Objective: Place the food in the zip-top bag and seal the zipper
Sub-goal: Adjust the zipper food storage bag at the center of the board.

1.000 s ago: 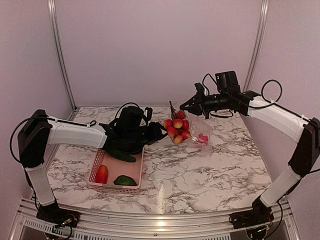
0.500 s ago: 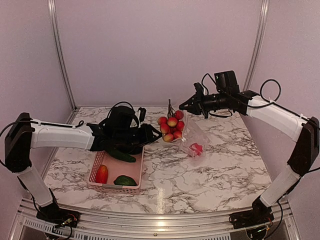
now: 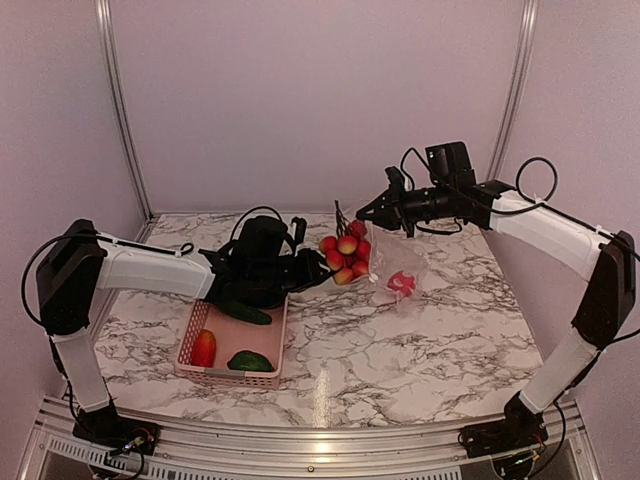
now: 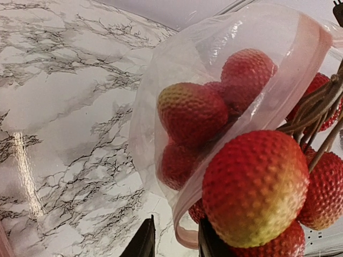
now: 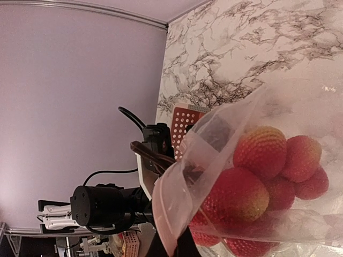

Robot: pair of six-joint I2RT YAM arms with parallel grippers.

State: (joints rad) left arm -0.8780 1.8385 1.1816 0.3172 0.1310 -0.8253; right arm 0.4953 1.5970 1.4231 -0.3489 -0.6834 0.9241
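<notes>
My left gripper (image 3: 312, 268) is partly open beside a bunch of red and yellow-red toy fruits (image 3: 345, 256) at the mouth of the clear zip-top bag (image 3: 395, 268). In the left wrist view, part of the bunch (image 4: 254, 187) is outside the bag and some fruits (image 4: 190, 112) are inside it. The pale pink zipper (image 4: 310, 48) loops round between my fingertips (image 4: 143, 243). My right gripper (image 3: 375, 212) is shut on the bag's mouth edge (image 5: 161, 209) and holds the bag hanging. A red piece (image 3: 402, 283) lies in the bag's bottom. No eggplant is in view.
A pink plastic basket (image 3: 192, 330) stands at the front left under my left arm. It holds a red-yellow piece (image 3: 203, 348), a green cucumber and a short dark green piece (image 3: 247, 313) (image 3: 250, 362). The marble table ends at the pale wall at the back and metal rails at the front.
My left gripper moved a little to the left, then came back toward the bag's mouth. The hanging bag swung with the red piece in it.
</notes>
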